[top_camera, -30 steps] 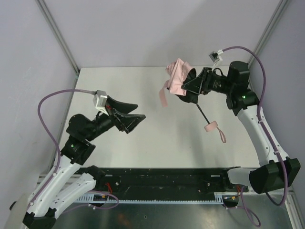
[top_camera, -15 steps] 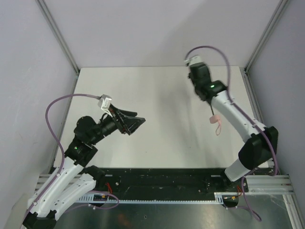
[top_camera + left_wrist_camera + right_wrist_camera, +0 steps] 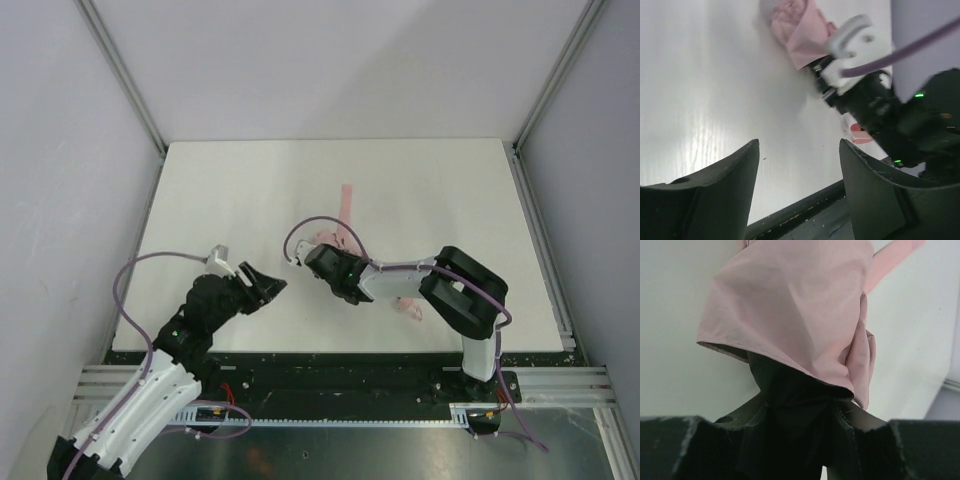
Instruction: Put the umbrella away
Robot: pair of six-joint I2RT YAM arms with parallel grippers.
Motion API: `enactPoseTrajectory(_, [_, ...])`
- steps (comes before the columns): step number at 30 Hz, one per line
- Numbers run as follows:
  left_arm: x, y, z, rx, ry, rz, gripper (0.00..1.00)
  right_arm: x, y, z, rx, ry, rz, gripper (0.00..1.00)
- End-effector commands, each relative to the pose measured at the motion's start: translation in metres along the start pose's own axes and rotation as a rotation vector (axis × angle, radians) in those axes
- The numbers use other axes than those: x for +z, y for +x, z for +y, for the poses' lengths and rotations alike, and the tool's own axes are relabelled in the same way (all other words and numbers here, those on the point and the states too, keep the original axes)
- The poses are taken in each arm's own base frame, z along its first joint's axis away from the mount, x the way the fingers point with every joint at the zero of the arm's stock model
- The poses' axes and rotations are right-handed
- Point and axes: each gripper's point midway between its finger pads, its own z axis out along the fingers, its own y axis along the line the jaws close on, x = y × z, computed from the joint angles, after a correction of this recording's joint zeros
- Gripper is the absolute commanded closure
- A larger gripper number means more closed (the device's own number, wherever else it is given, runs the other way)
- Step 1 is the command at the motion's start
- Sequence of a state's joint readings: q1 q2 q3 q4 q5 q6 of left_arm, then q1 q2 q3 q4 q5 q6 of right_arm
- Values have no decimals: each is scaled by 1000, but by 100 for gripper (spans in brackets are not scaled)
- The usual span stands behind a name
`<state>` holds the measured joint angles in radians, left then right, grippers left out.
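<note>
— Where is the umbrella (image 3: 325, 237)?

— On the table (image 3: 220, 190), about mid-surface, with its pale pink fabric bunched in a heap. Its closure strap (image 3: 345, 200) lies flat, running from the heap toward the far edge. Its small pink handle (image 3: 408, 304) shows to the umbrella's near right, partly hidden by the right arm.

— And the grippers?

— The right gripper (image 3: 312, 256) meets the umbrella from its near side. It is clamped on the dark core under the cloth. In the right wrist view the fabric drapes over the fingers (image 3: 670, 450). The left gripper (image 3: 268, 285) sits to the umbrella's near left, apart from it. Its jaws are partly open, with nothing between them.

— Anything in the way?

— In the left wrist view, the right arm's white wrist camera (image 3: 850, 42) and purple cable (image 3: 925, 39) crowd the umbrella's right flank. The side of the umbrella facing the left gripper is uncovered.

— How much room is there?

— Bare tabletop lies to the left of the umbrella and beyond it. Every table edge is well apart from the umbrella. The near edge, with its black rail (image 3: 350, 370), is the closest.

— Any markings?

— A green light (image 3: 919, 94) glows on the right arm, beside the umbrella.
</note>
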<state>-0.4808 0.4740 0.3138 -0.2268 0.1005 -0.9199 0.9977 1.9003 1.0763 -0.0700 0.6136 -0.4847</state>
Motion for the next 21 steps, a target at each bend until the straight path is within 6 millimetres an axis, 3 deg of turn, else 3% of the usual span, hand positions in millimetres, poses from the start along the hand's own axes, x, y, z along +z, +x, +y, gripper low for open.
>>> enactPoseTrajectory(1, [2,-3,17,-182,-73,-64,30,-4,-29,31,87,-175,-143,100])
enactPoseTrajectory(7, [11,16,27,-310,-159,40,23,-7,3,95,129,-541,-39,100])
enactPoseTrajectory(11, [17,6,19,-318,-185,38,13,-14,14,124,215,-761,37,100])
enactPoseTrajectory(15, [29,1,11,-352,-219,80,7,-16,25,139,313,-924,96,100])
enactPoseTrajectory(21, [55,2,11,-538,-236,149,1,-16,27,142,456,-1093,131,100])
